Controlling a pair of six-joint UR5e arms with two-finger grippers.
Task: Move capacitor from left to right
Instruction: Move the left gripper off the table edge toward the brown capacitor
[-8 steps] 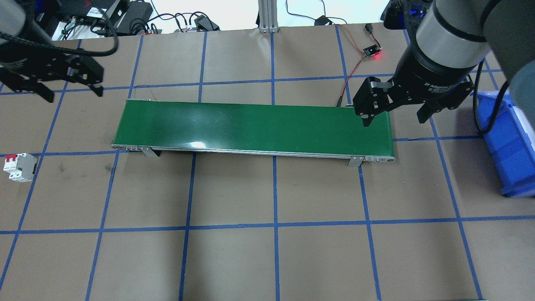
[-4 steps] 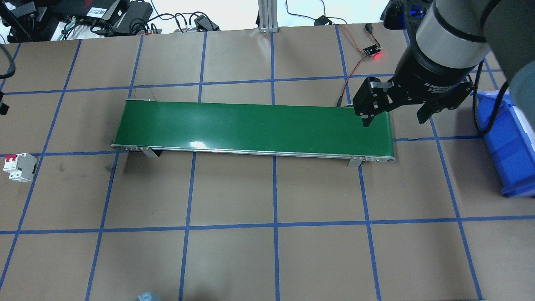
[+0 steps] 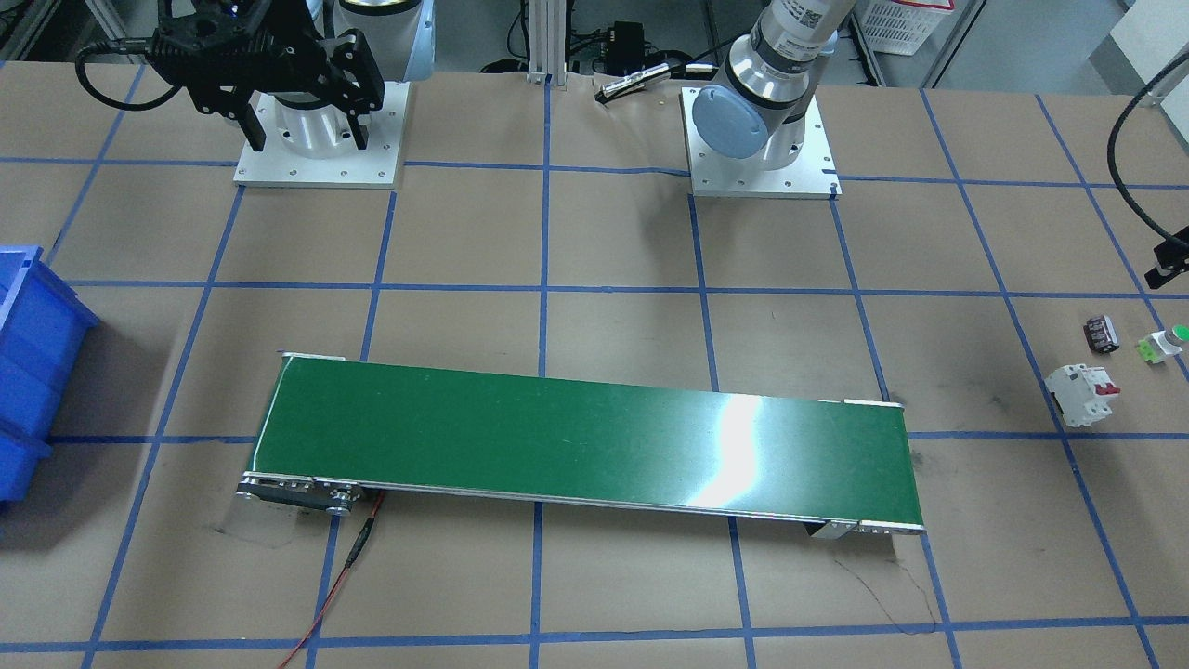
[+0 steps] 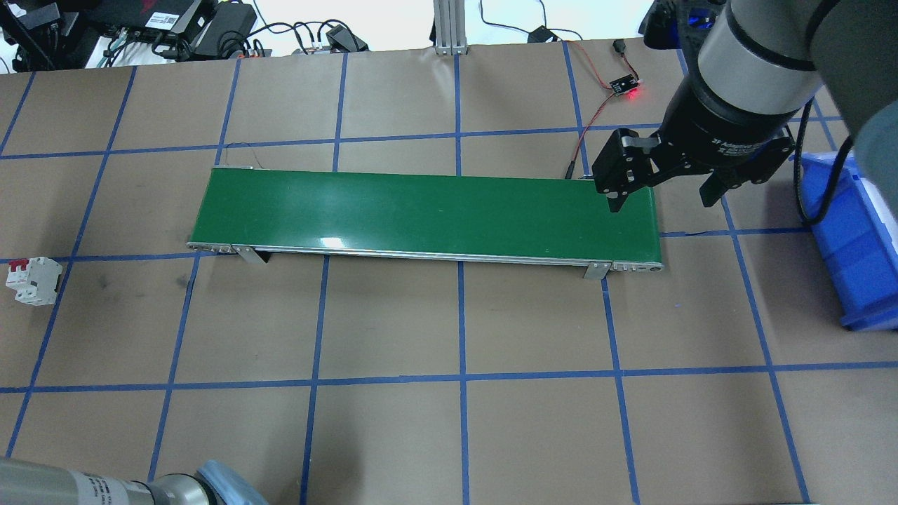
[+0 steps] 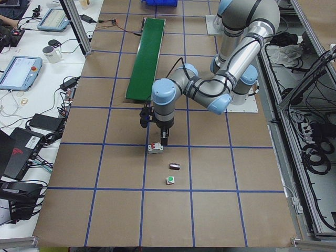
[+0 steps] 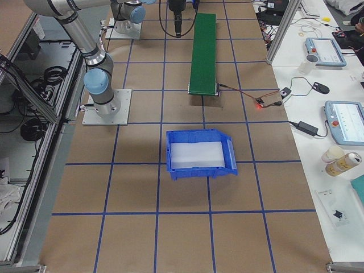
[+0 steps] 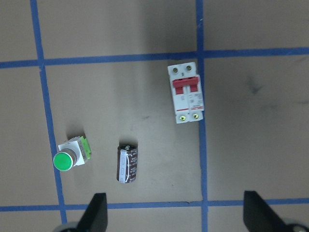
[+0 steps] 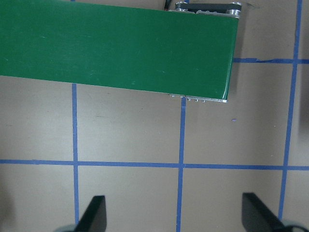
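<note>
Capacitor (image 7: 128,164) lying on table (image 7: 120,34), apart from spread left gripper (image 7: 176,213) above

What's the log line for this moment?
left gripper: open, hovering near capacitor | right gripper: open, by conveyor end | capacitor: on table, ungrasped

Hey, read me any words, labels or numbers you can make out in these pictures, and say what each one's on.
"2F Adaptive": white print on the right hand's black body; rest hidden.
Print on the circuit breaker: too blurred to read.
Stripe markings on the capacitor: unreadable.
Sticker on the left arm: too small.
</note>
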